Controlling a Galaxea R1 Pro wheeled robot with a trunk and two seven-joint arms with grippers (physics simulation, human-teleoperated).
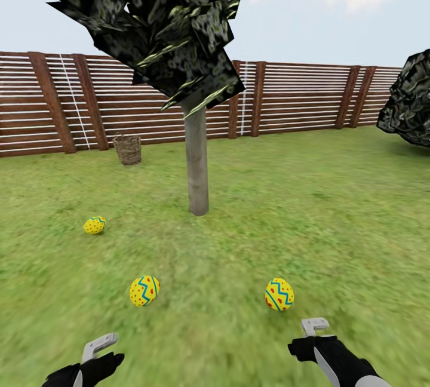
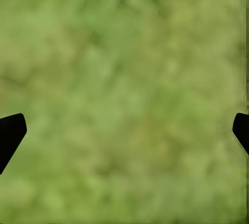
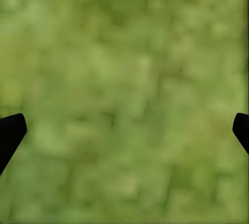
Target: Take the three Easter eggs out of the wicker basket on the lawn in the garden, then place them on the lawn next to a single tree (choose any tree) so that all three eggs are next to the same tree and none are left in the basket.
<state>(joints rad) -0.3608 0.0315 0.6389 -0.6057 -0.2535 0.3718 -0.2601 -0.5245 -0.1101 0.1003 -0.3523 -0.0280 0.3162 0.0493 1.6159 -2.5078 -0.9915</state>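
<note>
We are watching three glossy yellow Easter eggs lying on the mottled lawn (image 1: 334, 208): the far-left egg (image 1: 94, 224), the middle egg (image 1: 144, 290), then the right egg (image 1: 279, 294), all near the tree (image 1: 197, 160) with its slim grey trunk. The open-weave wicker basket (image 1: 128, 149) is standing well back by the slatted fence (image 1: 298, 97). Both the left pincer (image 2: 124, 136) and right pincer (image 3: 124, 136) are hanging apart and empty. We are judging that rounded eggs could roll away if nudged.

Blurred, mottled green grass of the lawn (image 2: 124, 89) lies beyond and between the two black fingers (image 2: 10, 136), which stand wide apart with nothing held between them.
</note>
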